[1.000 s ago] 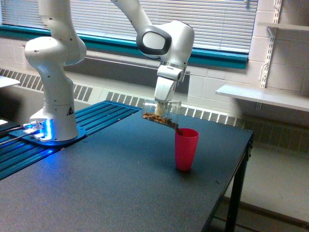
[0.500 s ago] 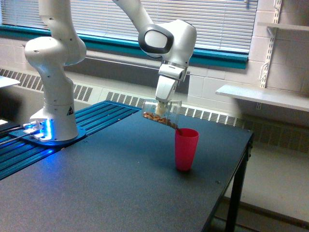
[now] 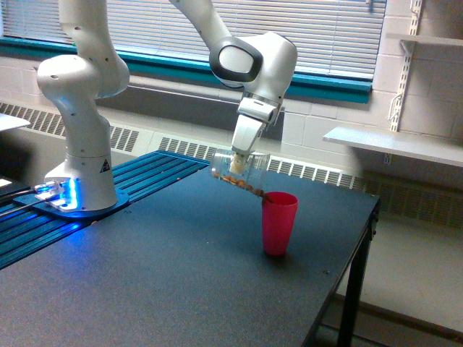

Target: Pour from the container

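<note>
The container (image 3: pixel 241 168), a clear plastic cup, hangs tipped far over on its side above the table, its mouth pointing toward the exterior view's right. My gripper (image 3: pixel 238 155) is shut on it from above. Brown bits lie along its lower wall and spill from its lip toward the pink-red cup (image 3: pixel 279 223), which stands upright on the dark table just below and to the right of the lip. The fingertips are mostly hidden by the cup's wall.
The dark table (image 3: pixel 145 289) ends at an edge on the right, close to the pink-red cup. The arm's white base (image 3: pixel 79 144) stands at the left on blue ribbed rails (image 3: pixel 155 168). A white shelf (image 3: pixel 394 144) is fixed to the wall behind.
The container has tipped a little further, and fewer brown bits remain inside it. The wrist has shifted slightly to the right. The pink-red cup has not moved.
</note>
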Robot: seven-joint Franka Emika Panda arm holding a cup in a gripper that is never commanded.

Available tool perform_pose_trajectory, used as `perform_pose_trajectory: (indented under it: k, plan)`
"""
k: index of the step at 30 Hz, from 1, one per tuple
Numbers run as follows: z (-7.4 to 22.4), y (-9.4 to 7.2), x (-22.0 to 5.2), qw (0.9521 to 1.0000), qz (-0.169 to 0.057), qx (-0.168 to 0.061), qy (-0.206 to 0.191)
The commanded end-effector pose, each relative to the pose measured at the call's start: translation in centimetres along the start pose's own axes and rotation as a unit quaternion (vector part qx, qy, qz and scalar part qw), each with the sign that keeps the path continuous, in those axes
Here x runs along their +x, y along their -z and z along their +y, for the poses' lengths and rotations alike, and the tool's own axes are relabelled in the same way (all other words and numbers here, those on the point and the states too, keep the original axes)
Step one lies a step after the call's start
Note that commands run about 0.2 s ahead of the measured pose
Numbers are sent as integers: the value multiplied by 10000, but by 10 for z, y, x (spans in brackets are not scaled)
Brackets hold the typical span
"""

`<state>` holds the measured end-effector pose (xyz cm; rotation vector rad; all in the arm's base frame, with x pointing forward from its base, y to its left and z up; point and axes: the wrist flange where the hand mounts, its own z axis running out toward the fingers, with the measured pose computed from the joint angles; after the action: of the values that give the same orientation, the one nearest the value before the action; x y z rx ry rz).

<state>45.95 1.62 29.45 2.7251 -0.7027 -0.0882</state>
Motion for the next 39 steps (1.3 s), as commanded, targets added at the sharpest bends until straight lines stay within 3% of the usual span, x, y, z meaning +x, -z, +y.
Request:
perform_pose_trajectory:
  k: [1, 20, 32, 39]
  plan:
    - [1, 2, 6, 10000, -7, -67, 57]
    - [-18, 10, 10, 9997, 56, -92, 220]
    - [-21, 13, 6, 9991, 6, -257, 350]
    - [-25, 20, 8, 9992, 79, -192, 343]
